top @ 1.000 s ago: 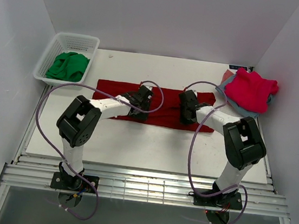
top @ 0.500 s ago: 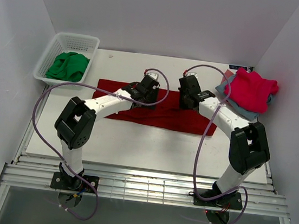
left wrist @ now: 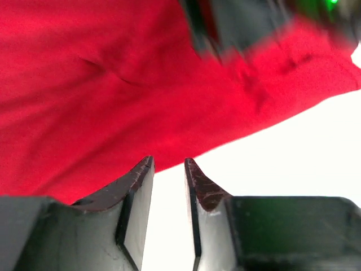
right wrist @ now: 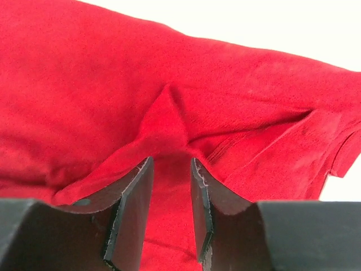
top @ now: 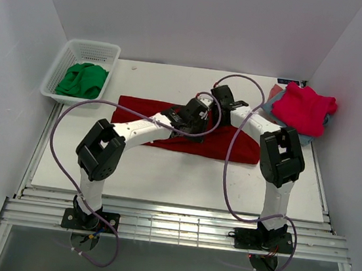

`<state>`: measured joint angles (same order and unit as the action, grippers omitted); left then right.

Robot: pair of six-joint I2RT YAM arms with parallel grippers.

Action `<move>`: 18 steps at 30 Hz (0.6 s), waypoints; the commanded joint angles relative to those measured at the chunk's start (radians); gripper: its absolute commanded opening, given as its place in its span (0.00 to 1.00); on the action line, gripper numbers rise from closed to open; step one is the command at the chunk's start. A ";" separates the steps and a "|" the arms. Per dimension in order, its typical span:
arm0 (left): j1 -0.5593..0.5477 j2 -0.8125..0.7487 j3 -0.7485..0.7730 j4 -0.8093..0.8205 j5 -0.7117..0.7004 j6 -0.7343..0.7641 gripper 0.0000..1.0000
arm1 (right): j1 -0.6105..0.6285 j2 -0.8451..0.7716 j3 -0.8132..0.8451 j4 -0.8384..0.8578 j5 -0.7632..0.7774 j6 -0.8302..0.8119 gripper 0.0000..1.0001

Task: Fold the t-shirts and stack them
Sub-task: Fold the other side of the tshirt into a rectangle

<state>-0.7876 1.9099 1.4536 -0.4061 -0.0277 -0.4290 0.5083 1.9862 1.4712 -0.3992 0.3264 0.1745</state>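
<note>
**Item 1. Dark red t-shirt** (top: 236, 145). It lies as a long flat band across the middle of the table (top: 182, 175) in the overhead view. Both my wrists are bunched close together over its upper centre.

**Item 2. My left gripper** (left wrist: 168, 169). The overhead view hides its jaws behind the wrist. Its own camera shows them a narrow slot apart with nothing between them. White table shows through the gap, and the shirt's edge runs diagonally just above the tips.

**Item 3. My right gripper** (right wrist: 171, 164). Again only its own camera shows the jaws. They are parted about as narrowly as the left pair, with the tips at the foot of a peaked ridge in the shirt and nothing visibly clamped (the same gripper shows as a dark blur at the top of the left wrist frame).

**Item 4. Pink-red t-shirt** (top: 303, 107). It sits crumpled at the upper right, on top of the grey-blue folded ones (top: 293, 133). It appears in the overhead view only.

**Item 5. White basket** (top: 89, 50). It stands at the upper left and holds green cloth (top: 82, 78).
</note>
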 commanded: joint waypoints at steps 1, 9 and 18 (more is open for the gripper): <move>-0.059 -0.011 0.001 0.013 0.083 0.003 0.38 | -0.013 0.010 0.077 0.005 0.000 -0.033 0.39; -0.108 0.015 -0.016 0.012 0.100 -0.001 0.36 | -0.039 0.026 0.075 0.011 -0.003 -0.047 0.39; -0.107 0.058 -0.056 0.018 0.007 0.025 0.35 | -0.045 0.033 0.078 0.026 -0.069 -0.035 0.39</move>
<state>-0.8845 1.9537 1.4128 -0.4026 0.0223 -0.4305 0.4568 2.0174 1.5093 -0.4007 0.2916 0.1425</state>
